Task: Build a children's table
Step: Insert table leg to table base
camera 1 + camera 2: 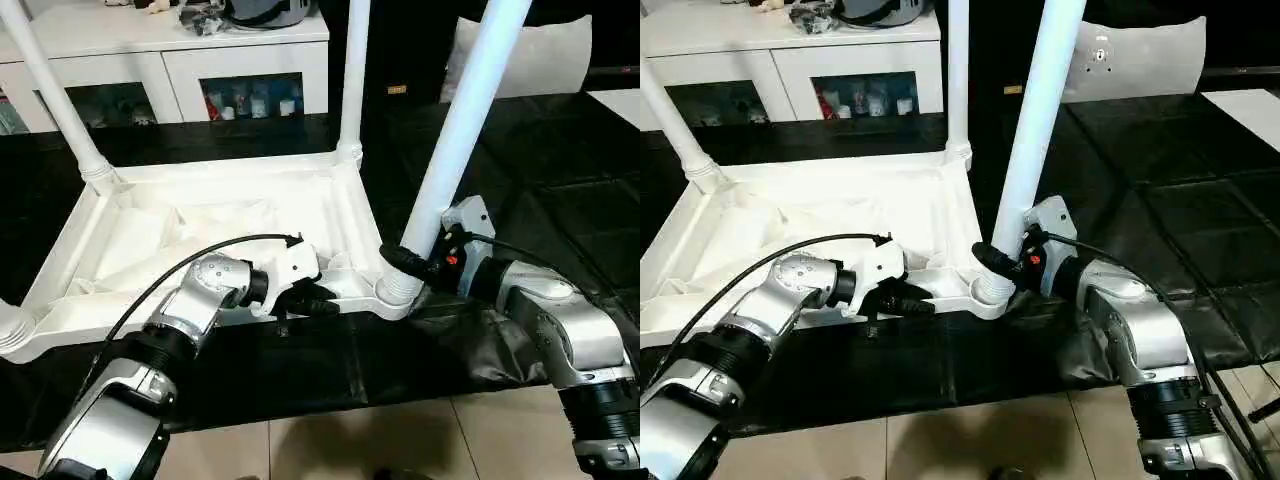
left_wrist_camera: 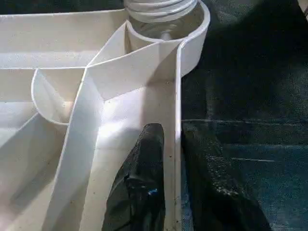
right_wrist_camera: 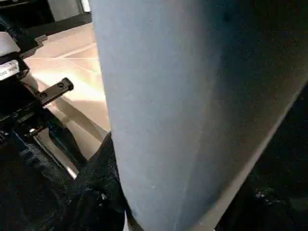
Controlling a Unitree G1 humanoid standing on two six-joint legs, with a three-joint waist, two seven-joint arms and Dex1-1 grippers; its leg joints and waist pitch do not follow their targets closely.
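Note:
The children's table lies upside down, its white ribbed top (image 1: 330, 205) on a black surface. Legs stand up from its corner sockets: far left (image 1: 50, 90), far right (image 1: 352, 80), near right (image 1: 460, 130). A ribbed leg base (image 1: 10, 325) shows at the near-left corner. My left gripper (image 1: 322, 303) straddles the top's near rim (image 2: 177, 96), one finger (image 2: 144, 183) inside the wall and the other outside, both close against it. My right gripper (image 1: 412, 262) is shut on the near-right leg just above its socket (image 1: 985, 290).
A white cabinet (image 1: 200, 70) with dark glass doors stands behind the black surface (image 1: 300, 370). A curved pale panel stands at the back right. Black sheeting is bunched under my right forearm (image 1: 480, 350). Tiled floor (image 1: 350, 440) runs along the near edge.

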